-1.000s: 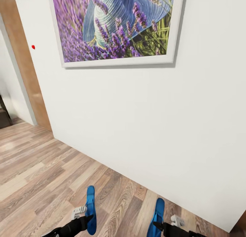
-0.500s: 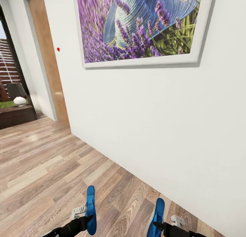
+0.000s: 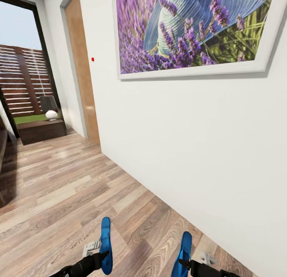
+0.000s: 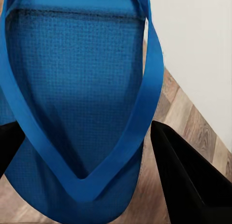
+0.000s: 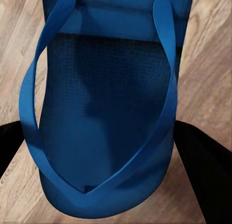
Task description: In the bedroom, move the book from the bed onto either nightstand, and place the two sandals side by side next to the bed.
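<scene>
Both bright blue sandals are off the floor, one in each hand. My left gripper [image 3: 100, 256] is shut on the left sandal [image 3: 105, 243], which stands on edge over the wood-plank floor [image 3: 59, 197]. My right gripper [image 3: 186, 264] is shut on the other sandal [image 3: 184, 251], close to the white wall [image 3: 191, 149]. In the left wrist view the sandal [image 4: 77, 108] lies between black fingers [image 4: 193, 180]. The right wrist view shows its sandal [image 5: 106, 122] between black fingers [image 5: 208, 171]. The book is out of view, and only a sliver of the bed shows at the far left.
A lavender picture [image 3: 199, 29] hangs on the wall at the upper right. A brown door [image 3: 81, 69] and a tall dark-framed window [image 3: 24, 65] are at the far left. A low dark cabinet [image 3: 42, 131] carries a lamp [image 3: 50, 109]. Open floor stretches to the left.
The view has swung left: the picture and wall slid right, and the door, window and dark cabinet with the lamp came into sight. Both grippers still hold the sandals the same way.
</scene>
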